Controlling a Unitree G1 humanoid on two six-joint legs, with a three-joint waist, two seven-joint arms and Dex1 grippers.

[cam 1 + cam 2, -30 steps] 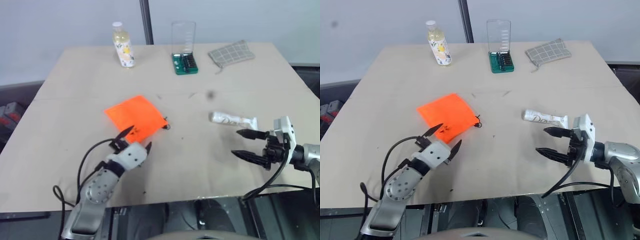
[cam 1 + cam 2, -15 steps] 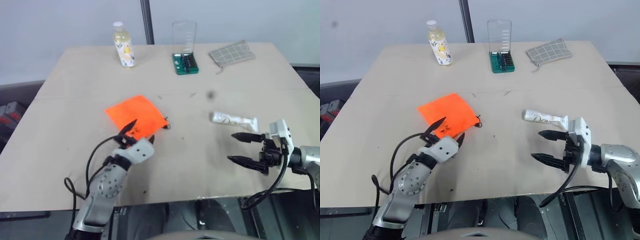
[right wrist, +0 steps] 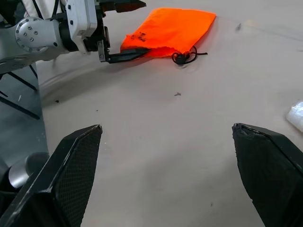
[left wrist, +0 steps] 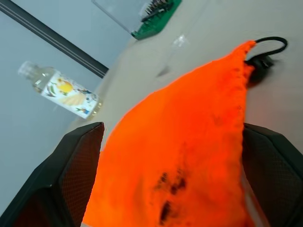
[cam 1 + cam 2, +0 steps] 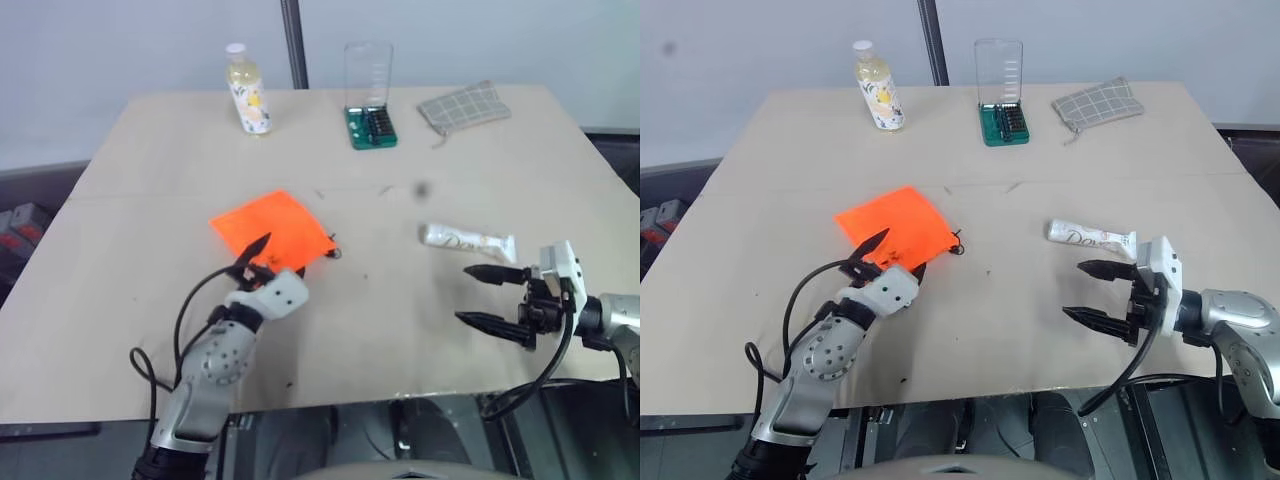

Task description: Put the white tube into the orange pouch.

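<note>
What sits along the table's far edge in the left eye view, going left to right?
Bottle → bit set in its clear case → checked pouch.

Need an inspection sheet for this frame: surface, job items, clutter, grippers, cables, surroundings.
Surface: beige table, a few dark specks.
Job's things: bright orange fabric pouch lying flat; small white squeeze tube lying apart from it.
Clutter: white-capped bottle of yellowish liquid, green bit set with clear lid, grey checked cloth pouch, all along the far edge.
Grippers: left gripper open at the pouch's near edge; right gripper open, near the tube.
Cables: black cables on both arms.
Surroundings: grey wall, dark pole.
</note>
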